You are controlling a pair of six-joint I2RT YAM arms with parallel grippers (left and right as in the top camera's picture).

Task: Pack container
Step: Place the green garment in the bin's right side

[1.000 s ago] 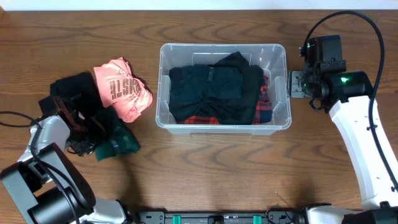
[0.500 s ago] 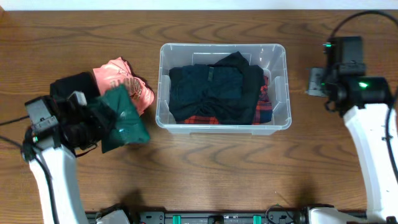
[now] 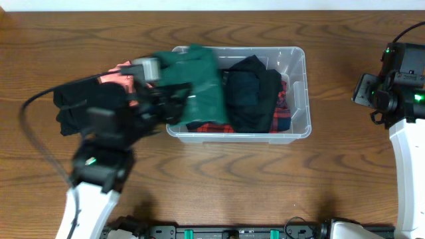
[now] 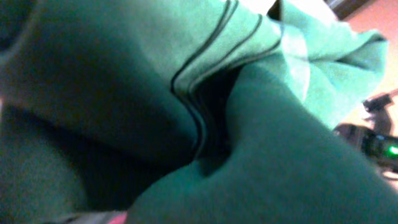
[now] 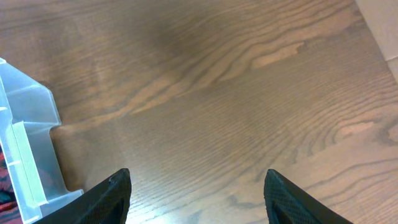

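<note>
The clear plastic container [image 3: 297, 93] stands mid-table and holds black clothes [image 3: 252, 99] over a red plaid piece [image 3: 281, 121]. My left gripper [image 3: 174, 93] is shut on a dark green garment [image 3: 199, 79] and holds it above the container's left end. In the left wrist view the green garment [image 4: 186, 106] fills the frame and hides the fingers. My right gripper [image 5: 198, 193] is open and empty over bare table, right of the container's corner [image 5: 28, 155]. A pink shirt [image 3: 121, 72] and a black garment [image 3: 80, 106] lie left of the container, partly hidden by my left arm.
The right arm [image 3: 405, 93] is at the table's right edge. A dark rail [image 3: 239, 232] runs along the front edge of the table.
My left gripper has lifted the green garment off the table at the left and carried it right, over the container's left end. My right arm has drawn back to the right.
</note>
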